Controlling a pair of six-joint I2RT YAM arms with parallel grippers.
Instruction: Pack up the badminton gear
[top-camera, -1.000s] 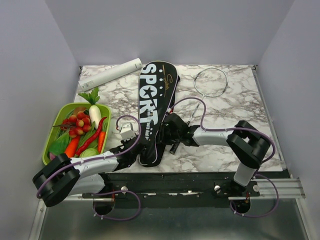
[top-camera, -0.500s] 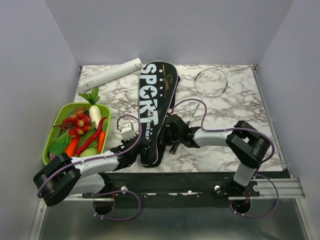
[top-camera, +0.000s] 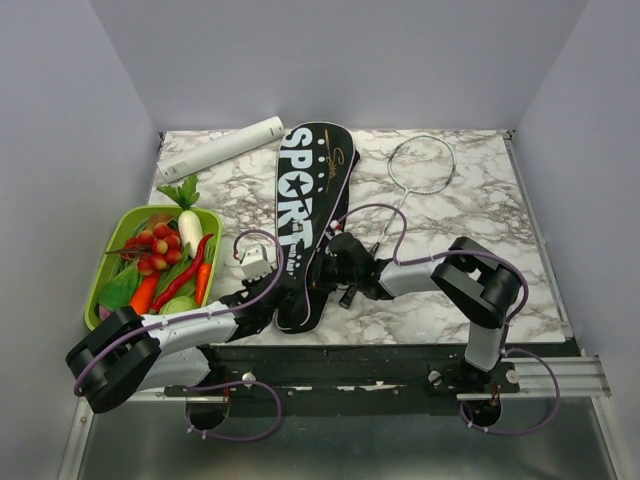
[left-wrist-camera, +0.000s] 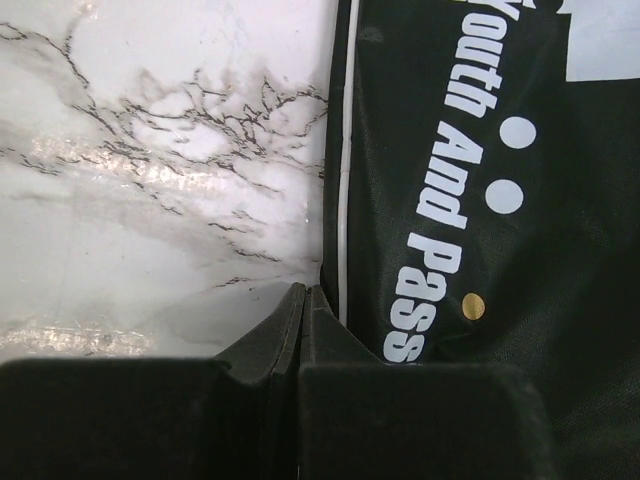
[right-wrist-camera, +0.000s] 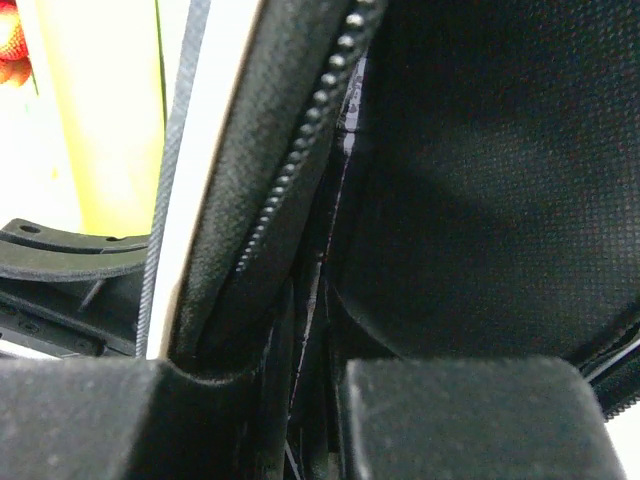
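Note:
The long black bag (top-camera: 305, 215) lettered "SPORT" lies lengthwise in the middle of the marble table. One racket (top-camera: 421, 165) lies to its right, pale head at the back, shaft running down-left under my right arm. No second racket shows. My right gripper (top-camera: 335, 265) is at the bag's right edge; in the right wrist view the gripper (right-wrist-camera: 320, 300) is shut on the bag's zippered edge (right-wrist-camera: 300, 150). My left gripper (top-camera: 272, 300) is at the bag's lower left edge; in the left wrist view it (left-wrist-camera: 303, 292) is shut, touching the bag's white-piped side (left-wrist-camera: 470, 150), nothing visible between its fingers.
A green tray (top-camera: 108, 262) of toy vegetables stands at the left edge. A white tube (top-camera: 220, 148) lies at the back left. Grey walls close in the table on three sides. Purple cables loop over both arms.
My right arm has shifted a little to the left, its gripper still at the bag's right edge. The left arm and the racket have not visibly moved.

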